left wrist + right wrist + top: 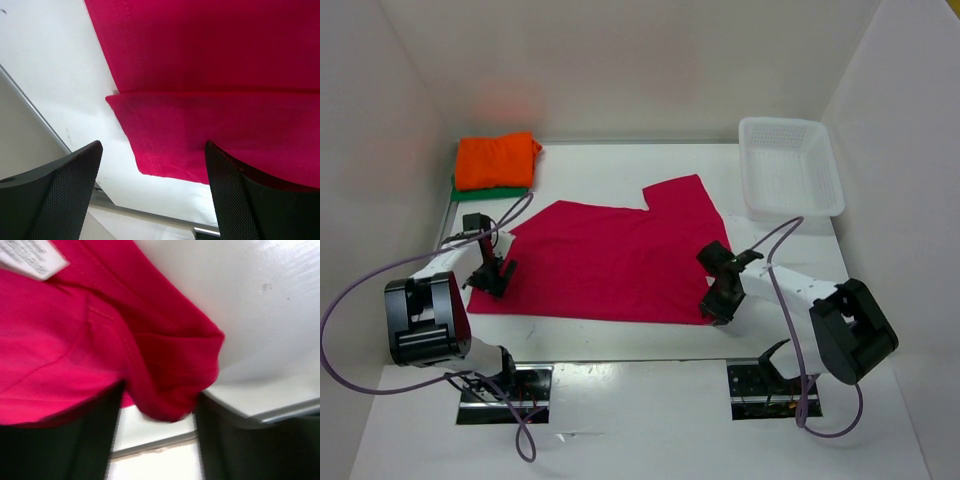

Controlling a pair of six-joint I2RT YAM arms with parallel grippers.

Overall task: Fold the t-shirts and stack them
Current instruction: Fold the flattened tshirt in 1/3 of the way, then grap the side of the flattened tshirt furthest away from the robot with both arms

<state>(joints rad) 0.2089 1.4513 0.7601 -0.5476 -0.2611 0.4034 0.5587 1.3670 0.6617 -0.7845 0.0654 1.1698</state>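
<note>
Left gripper (490, 283) spread wide, straddling the near-left corner of the magenta-red t-shirt (620, 262), not clamped; right gripper (718, 308) pinching its bunched near-right corner.

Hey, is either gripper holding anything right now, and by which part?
The right gripper pinches the magenta-red t-shirt at its near right corner. The left gripper stands open over the near left corner, holding nothing.

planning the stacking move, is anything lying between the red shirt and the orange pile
Nothing visible does. Only white tabletop separates the red shirt from the orange shirt, which sits folded on the green shirt at the far left.
</note>
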